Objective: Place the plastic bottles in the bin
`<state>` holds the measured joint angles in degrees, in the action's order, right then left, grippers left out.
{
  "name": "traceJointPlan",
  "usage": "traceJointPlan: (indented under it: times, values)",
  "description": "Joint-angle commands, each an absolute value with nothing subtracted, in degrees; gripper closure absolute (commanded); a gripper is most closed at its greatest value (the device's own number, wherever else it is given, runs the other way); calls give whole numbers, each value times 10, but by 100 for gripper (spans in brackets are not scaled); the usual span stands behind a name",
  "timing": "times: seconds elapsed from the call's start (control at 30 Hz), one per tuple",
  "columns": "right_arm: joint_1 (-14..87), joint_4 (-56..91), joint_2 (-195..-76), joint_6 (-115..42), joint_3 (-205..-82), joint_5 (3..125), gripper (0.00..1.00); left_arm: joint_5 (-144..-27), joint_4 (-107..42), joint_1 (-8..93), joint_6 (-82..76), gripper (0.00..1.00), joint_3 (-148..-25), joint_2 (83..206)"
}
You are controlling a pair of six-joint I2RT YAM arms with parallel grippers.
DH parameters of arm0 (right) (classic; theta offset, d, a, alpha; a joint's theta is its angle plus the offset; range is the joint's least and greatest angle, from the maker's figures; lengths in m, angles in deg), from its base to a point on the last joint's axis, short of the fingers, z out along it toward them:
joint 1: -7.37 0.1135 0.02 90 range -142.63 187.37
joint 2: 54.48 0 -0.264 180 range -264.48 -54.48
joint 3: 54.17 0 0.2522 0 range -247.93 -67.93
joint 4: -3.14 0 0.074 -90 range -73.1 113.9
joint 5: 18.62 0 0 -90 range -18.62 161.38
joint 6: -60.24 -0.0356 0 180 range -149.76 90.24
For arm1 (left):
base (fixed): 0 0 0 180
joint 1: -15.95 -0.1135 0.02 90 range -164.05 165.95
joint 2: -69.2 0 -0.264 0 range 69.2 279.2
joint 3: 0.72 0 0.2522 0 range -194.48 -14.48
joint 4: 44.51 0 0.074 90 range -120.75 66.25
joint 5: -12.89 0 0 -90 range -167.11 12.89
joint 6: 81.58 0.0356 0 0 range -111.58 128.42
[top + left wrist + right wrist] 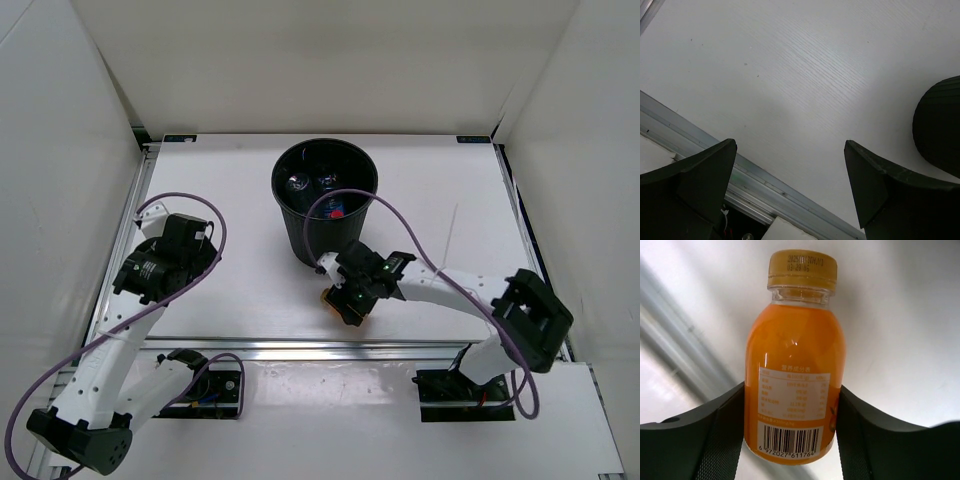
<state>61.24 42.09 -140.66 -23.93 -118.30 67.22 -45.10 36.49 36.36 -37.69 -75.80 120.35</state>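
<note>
One orange bottle (792,365) in pinch of right end effector (791,396); left end effector (790,145) spread.

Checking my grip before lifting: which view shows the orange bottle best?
Right wrist view: the orange bottle fills the frame, cap to barcode, with the fingers pressed on both sides. The top external view shows only slivers of orange under the right gripper. The left wrist view shows none of it.

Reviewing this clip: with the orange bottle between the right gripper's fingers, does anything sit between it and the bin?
No loose object does. The orange bottle sits just on the near side of the bin, whose tall wall it must clear. The right arm's purple cable loops across the bin's mouth in the top view.
</note>
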Motion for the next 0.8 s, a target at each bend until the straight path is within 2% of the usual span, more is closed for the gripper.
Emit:
traceJointPlan:
  times: [0.0,0.17,0.27,0.33,0.4,0.5,0.67,0.77]
  values:
    - [634,533,-1336,-294,-1231,647,54,-447,368,361,-405,0,-754,1191]
    - [678,639,-1291,-324,-1369,672,65,-454,342,361,-427,0,-739,1186]
    - [711,705,-1305,-335,-1519,691,70,-454,342,361,-440,0,-728,1191]
    - [711,727,-1311,-341,-1617,711,70,-454,342,361,-441,0,-728,1196]
    - [706,718,-1327,-319,-1658,737,69,-454,342,361,-441,0,-728,1196]
    - [637,689,-1368,-272,-1735,762,65,-454,342,361,-441,0,-728,1196]
    - [542,690,-1498,-245,-1903,719,57,-448,347,361,-435,0,-728,1196]
    - [519,703,-1531,-252,-1942,737,12,-437,347,361,-430,0,-735,1196]
